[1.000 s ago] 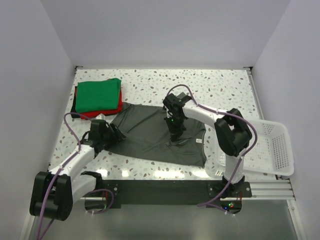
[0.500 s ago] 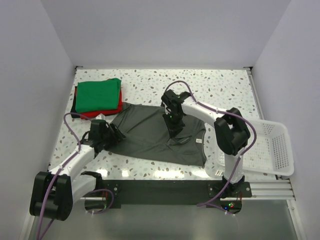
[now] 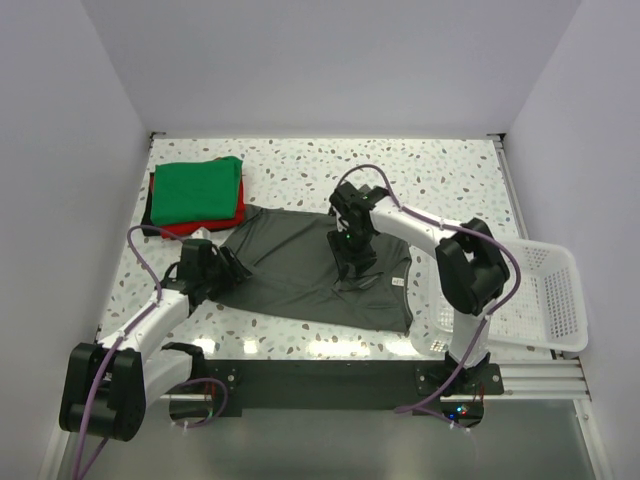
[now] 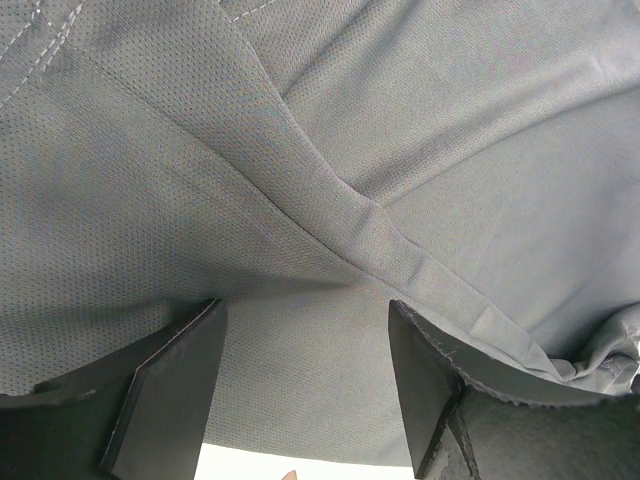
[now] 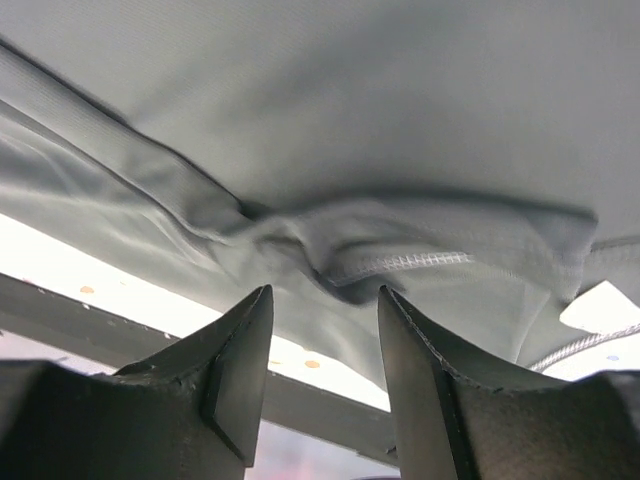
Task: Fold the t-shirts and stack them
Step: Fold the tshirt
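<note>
A large charcoal-grey t-shirt (image 3: pixel 300 275) lies spread across the middle of the table. Beyond it at the back left, a folded green t-shirt (image 3: pixel 197 190) rests on a folded red t-shirt (image 3: pixel 205 227). My left gripper (image 3: pixel 232 268) is low over the grey shirt's left edge, and its jaws stand open over the cloth (image 4: pixel 300 200) with nothing pinched. My right gripper (image 3: pixel 352 268) points down on the shirt's middle right. It is open, with a bunched, stitched hem (image 5: pixel 400 262) just beyond its fingertips (image 5: pixel 245 330).
A white mesh basket (image 3: pixel 548 300) hangs over the table's right edge, close to the right arm's base. A dark rail (image 3: pixel 320 375) runs along the near edge. White walls close in the speckled table (image 3: pixel 400 170) on three sides.
My right gripper has gone from shut to open, letting go of the grey cloth, and shifted slightly over the shirt. The left arm and the folded stack have not moved.
</note>
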You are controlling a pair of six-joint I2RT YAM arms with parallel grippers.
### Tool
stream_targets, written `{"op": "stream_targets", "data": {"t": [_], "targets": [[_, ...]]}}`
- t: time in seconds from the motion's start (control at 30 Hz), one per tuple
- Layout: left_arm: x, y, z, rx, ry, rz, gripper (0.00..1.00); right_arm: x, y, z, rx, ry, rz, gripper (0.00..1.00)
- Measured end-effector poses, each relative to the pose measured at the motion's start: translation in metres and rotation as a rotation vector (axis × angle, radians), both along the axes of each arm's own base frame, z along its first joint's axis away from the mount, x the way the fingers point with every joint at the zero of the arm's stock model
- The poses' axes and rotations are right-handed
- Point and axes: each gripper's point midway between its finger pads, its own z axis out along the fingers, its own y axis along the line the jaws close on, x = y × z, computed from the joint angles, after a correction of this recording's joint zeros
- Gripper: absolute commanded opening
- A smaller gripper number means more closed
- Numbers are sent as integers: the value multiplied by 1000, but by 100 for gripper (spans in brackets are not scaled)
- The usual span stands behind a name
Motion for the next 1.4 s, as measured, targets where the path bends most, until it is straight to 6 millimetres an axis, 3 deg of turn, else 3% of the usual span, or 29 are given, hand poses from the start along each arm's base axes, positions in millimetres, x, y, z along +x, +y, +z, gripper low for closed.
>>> {"op": "stream_targets", "data": {"t": [0.17,0.43,0.53,0.57,0.7,0.8,1.03,1.2,1.3,1.4], "targets": [[0,0,0,0,0,0,72,-13,-14,-9,20,52,-45,48],[0,0,0,0,1,0,72,-9,3,-9,119,58,-46,37],[0,0,0,0,1,0,72,-10,5,-8,133,61,-38,30],[0,0,0,0,1,0,72,-10,6,-7,137,64,-34,20],[0,0,0,0,1,0,72,-10,7,-7,143,63,-19,3],[0,0,0,0,1,0,72,-8,8,-3,145,58,-12,2],[0,0,0,0,2,1,72,8,19,7,169,20,2,5],[0,0,-1,0,3,1,72,13,22,-1,152,38,7,12],[0,0,-1,1,4,1,72,16,23,-6,143,48,12,21],[0,0,-1,1,3,1,72,19,25,-6,141,49,15,41]]}}
